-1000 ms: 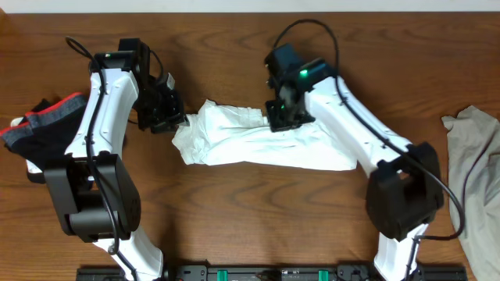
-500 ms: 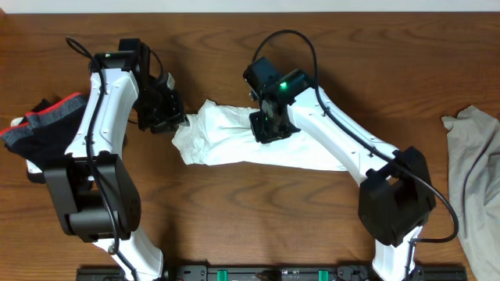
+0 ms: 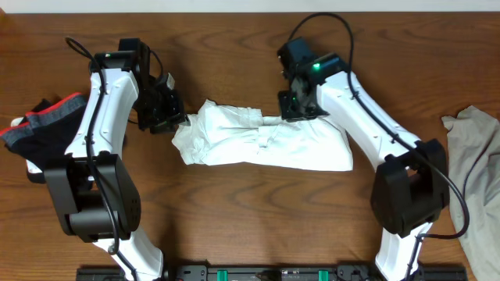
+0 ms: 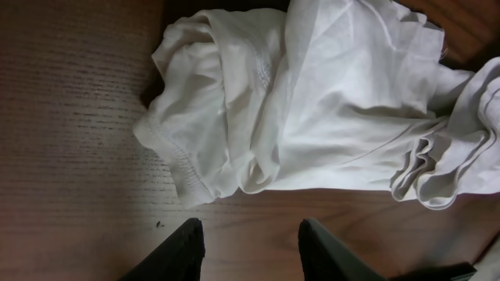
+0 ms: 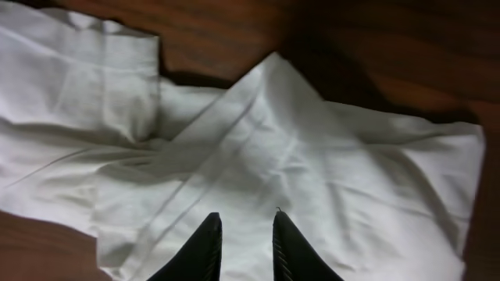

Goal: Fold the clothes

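The white T-shirt [image 3: 266,146] lies bunched in a long roll across the table's middle; no dark letters show. My left gripper [image 3: 173,119] hovers by its left end. In the left wrist view the gripper [image 4: 250,234] is open and empty over bare wood, with the shirt [image 4: 328,101] just beyond the fingertips. My right gripper [image 3: 298,107] is over the shirt's far edge. In the right wrist view the gripper [image 5: 244,226] is open with a narrow gap, above a folded flap of the shirt [image 5: 312,172], holding nothing.
A black garment with a red-and-grey waistband [image 3: 39,125] lies at the left edge, beside the left arm. A grey-beige garment [image 3: 473,176] lies at the right edge. Bare wood table [image 3: 250,218] runs in front of the shirt.
My right gripper went left over the shirt's middle, then came back right and toward the far edge. The shirt's right half now lies flatter. The left arm has not moved.
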### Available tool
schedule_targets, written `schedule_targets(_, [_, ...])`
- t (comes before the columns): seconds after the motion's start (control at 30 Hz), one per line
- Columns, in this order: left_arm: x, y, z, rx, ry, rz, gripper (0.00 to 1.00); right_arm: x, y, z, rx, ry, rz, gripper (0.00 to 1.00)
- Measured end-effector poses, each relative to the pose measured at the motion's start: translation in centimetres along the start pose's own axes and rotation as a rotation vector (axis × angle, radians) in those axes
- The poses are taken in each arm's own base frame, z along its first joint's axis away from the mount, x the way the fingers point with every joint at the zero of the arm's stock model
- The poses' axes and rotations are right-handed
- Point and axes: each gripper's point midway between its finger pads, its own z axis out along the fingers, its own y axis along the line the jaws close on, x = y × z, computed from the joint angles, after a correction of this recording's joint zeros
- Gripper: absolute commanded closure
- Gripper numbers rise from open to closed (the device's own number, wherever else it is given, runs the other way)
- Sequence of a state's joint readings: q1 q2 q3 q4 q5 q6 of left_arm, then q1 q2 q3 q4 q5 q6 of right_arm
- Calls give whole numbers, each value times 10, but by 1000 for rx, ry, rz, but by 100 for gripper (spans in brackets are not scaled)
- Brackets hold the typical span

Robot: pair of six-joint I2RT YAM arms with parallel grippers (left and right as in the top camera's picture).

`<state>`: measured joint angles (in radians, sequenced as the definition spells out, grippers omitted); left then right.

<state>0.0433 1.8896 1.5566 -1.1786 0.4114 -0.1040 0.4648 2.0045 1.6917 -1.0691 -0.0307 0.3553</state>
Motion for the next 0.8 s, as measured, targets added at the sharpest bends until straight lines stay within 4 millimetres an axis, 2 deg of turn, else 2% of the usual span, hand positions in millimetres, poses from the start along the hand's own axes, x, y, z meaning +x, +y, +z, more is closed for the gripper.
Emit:
schedule_targets(0.4, [1, 0, 0, -1, 4, -1, 57, 10, 16, 3, -2, 22, 2, 69])
schedule_targets(0.67, [2, 0, 0, -1, 6, -2, 57, 19, 13, 33, 25, 94, 18, 67])
schedule_targets(0.8, [2, 0, 0, -1, 7, -3, 57, 20, 13, 37, 28, 104, 19, 67])
